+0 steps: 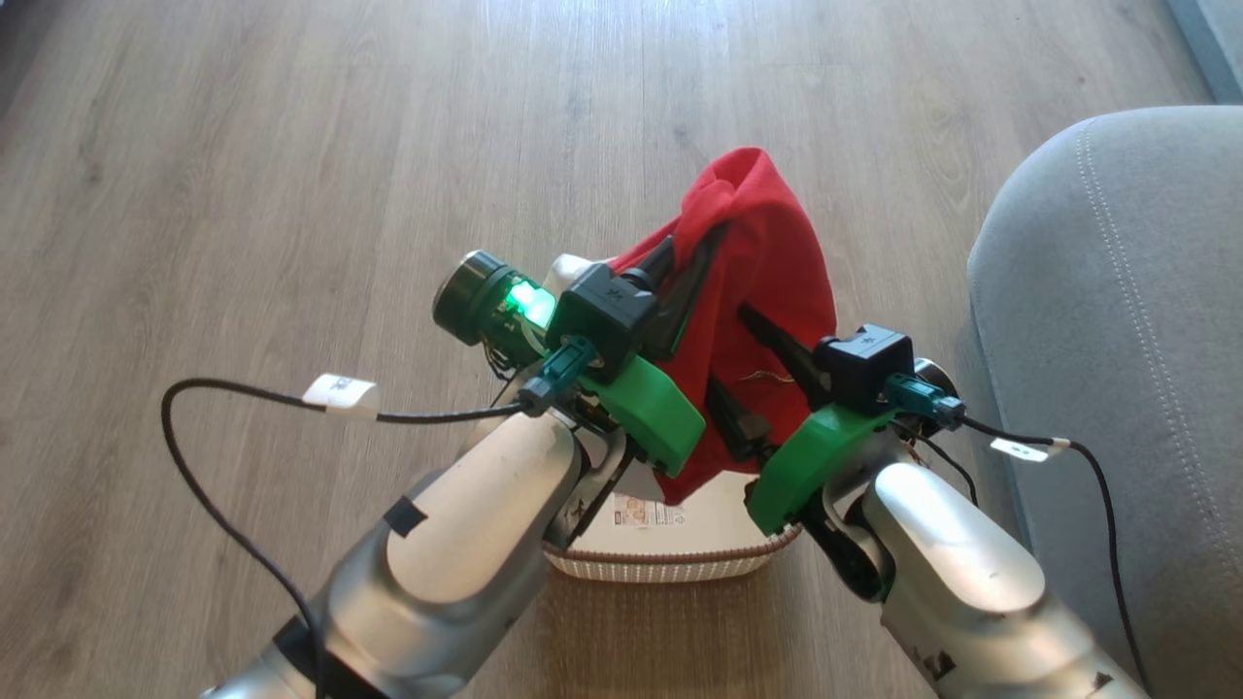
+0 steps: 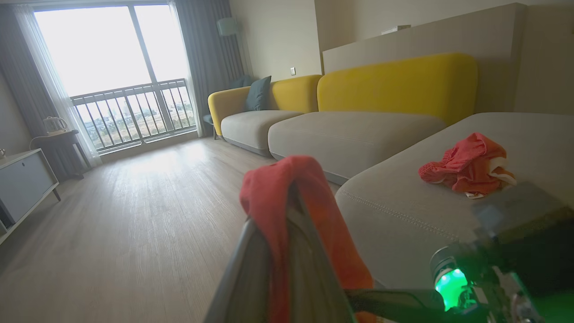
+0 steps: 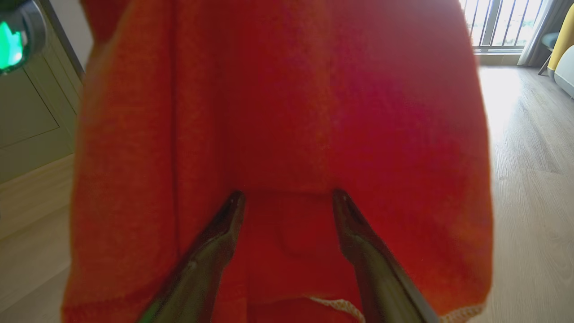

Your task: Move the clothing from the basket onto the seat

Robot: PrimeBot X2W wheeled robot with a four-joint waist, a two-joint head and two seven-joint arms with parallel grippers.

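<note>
I see my left gripper (image 1: pixel 694 252) up in the air above the basket (image 1: pixel 670 563). Its two dark fingers are pressed together, and they pinch the red garment (image 1: pixel 767 252). The cloth goes up and over the finger tips and hangs down on both sides like a little tent. Its low edge hangs just above the basket, in front of the label sticker (image 1: pixel 646 512) inside it.

My right gripper (image 3: pixel 288 196) is just beside the left one, on the side of the seat (image 1: pixel 1117 291). Its fingers are spread wide and hold nothing. The tips are right at the hanging red cloth. I cannot tell if they push into it.

The basket stands on the wooden floor (image 1: pixel 291 194), under my two arms and close beside the big grey seat.

In the left wrist view I see another garment (image 2: pixel 466 168), red with a bit of white. It lies in a crumpled heap on top of the grey seat, away from the edge.
</note>
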